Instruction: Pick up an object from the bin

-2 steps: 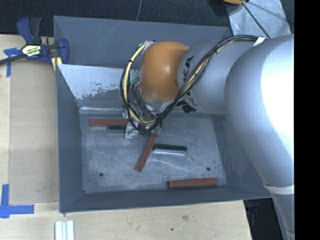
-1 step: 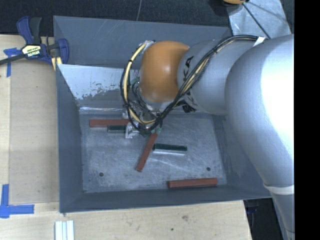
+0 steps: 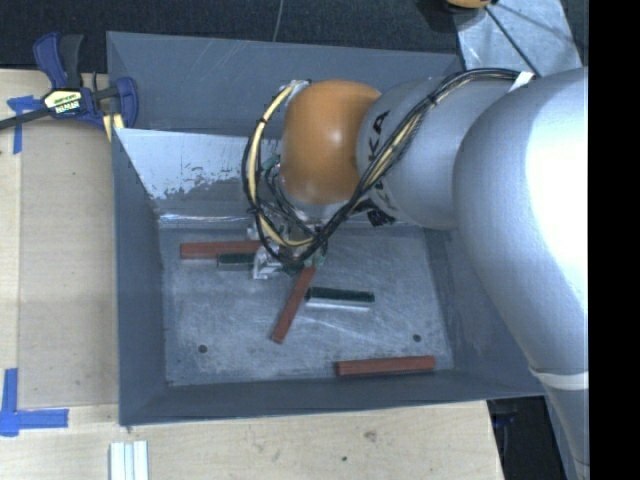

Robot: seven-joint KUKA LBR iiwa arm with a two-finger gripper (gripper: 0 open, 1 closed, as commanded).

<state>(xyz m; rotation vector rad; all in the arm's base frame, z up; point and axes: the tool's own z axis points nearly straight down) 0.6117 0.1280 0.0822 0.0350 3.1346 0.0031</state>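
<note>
- The setting is looking like a robotics lab test cell, not a home or a shop.
- A large silver industrial arm is occupying the space to the view's right of the gripper, wearing an orange cover and looped cables just above the gripper.
- A grey metal bin is enclosing the gripper, its floor showing scuffs.
- Plain test pieces are lying loose:
  - a brown stick is lying just left of the gripper;
  - a tilted brown stick is lying just below it;
  - a dark green bar is lying to its lower right;
  - a third brown stick is lying well below, by the bin's wall.
</note>
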